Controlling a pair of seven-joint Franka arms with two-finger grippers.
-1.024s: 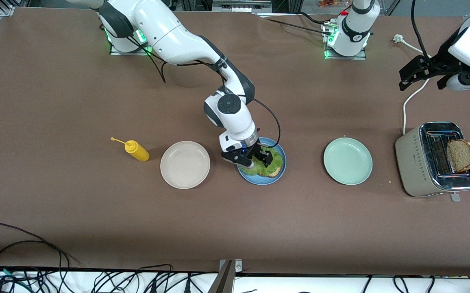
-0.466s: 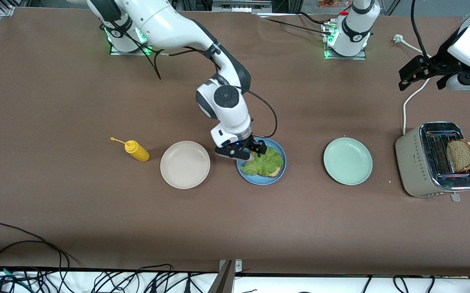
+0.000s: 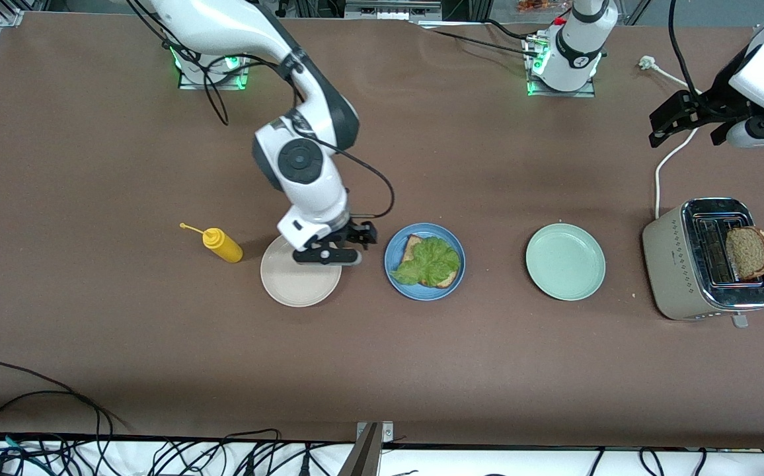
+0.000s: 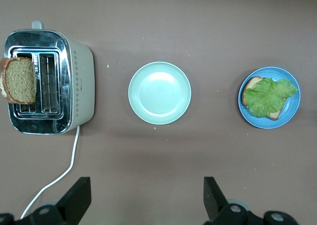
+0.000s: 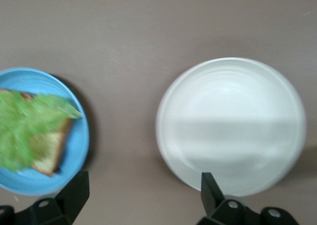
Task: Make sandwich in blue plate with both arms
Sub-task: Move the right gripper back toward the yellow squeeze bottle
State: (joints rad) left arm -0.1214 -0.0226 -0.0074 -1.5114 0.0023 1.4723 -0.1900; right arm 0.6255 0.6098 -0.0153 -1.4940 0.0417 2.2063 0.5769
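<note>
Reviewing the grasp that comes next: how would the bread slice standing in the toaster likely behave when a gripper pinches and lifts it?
The bread slice looks grainy and porous, so probably light and easily dented by a hard pinch. It leans out of the toaster slot, so it should lift freely. Being toasted, it is likely fairly stiff, though it may crumble.

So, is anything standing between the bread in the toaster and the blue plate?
Only the green plate lies on the table between the toaster holding the bread and the blue plate; it is flat, so nothing visible blocks the way.
</note>
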